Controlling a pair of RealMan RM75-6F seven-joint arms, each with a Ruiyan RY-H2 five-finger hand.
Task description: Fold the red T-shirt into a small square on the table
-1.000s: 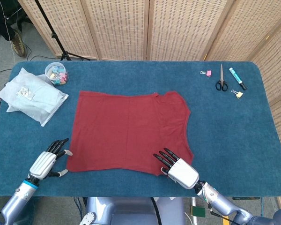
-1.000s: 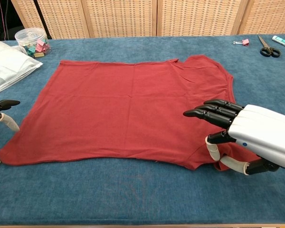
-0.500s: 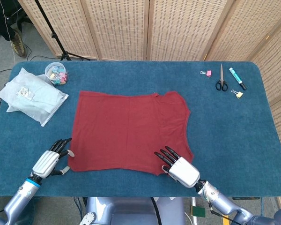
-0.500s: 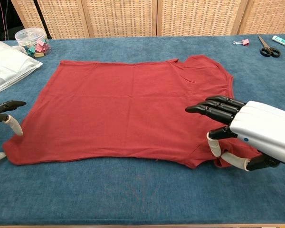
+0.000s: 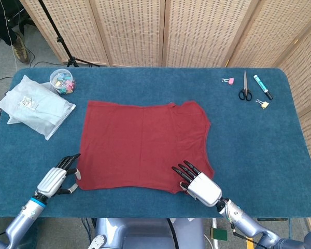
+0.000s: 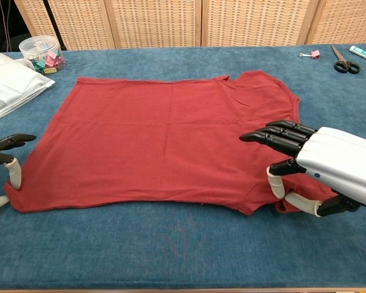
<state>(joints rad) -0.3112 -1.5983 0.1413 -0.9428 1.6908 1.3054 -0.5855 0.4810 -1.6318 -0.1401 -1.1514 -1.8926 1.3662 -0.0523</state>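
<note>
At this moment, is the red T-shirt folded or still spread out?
Spread flat: the red T-shirt lies as a single open layer on the table, with no part turned over itself.

I count one red shirt (image 5: 142,145) on one table (image 5: 259,150). Both my hands are in sight: left (image 5: 56,178) and right (image 5: 199,185). There is one tub (image 5: 62,81) of clips, one white bag (image 5: 33,105), one pair of scissors (image 5: 244,88), one marker (image 5: 262,86), and two loose clips, a pink clip (image 5: 228,81) and a yellow clip (image 5: 263,104).
</note>
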